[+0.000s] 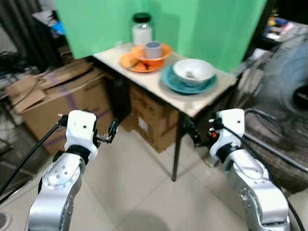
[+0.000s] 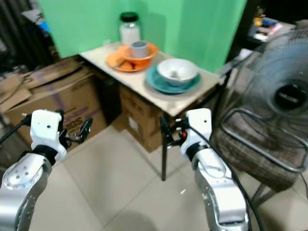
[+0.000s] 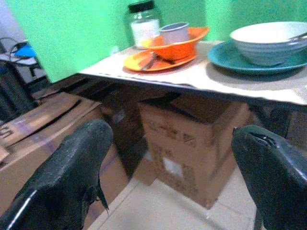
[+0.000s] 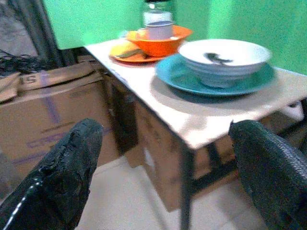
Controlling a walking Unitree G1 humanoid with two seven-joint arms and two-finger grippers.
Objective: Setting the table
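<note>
left gripper [image 1: 111,131]: raised, fingers spread | right gripper [image 1: 191,131]: raised, fingers spread

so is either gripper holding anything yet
No. The left gripper and right gripper are both open and empty, short of the table.

A small table [image 2: 179,103] stands in the upper middle of the frame against a green wall [image 2: 192,24]. On it a white bowl [image 2: 177,71] sits on a teal plate [image 2: 159,85]. Just beside, toward the upper left, an orange bowl [image 2: 150,51] holding a grey cup [image 2: 139,48] rests on an orange plate [image 2: 115,61], with a black-lidded jar [image 2: 129,29] behind. Cardboard boxes [image 2: 53,96] lie left of and under the table. A fan [image 2: 284,91] fills the right edge. The left gripper [image 2: 84,129] hangs at lower left and the right gripper [image 2: 165,131] at lower middle, both over the tiled floor [image 2: 120,187].
</note>
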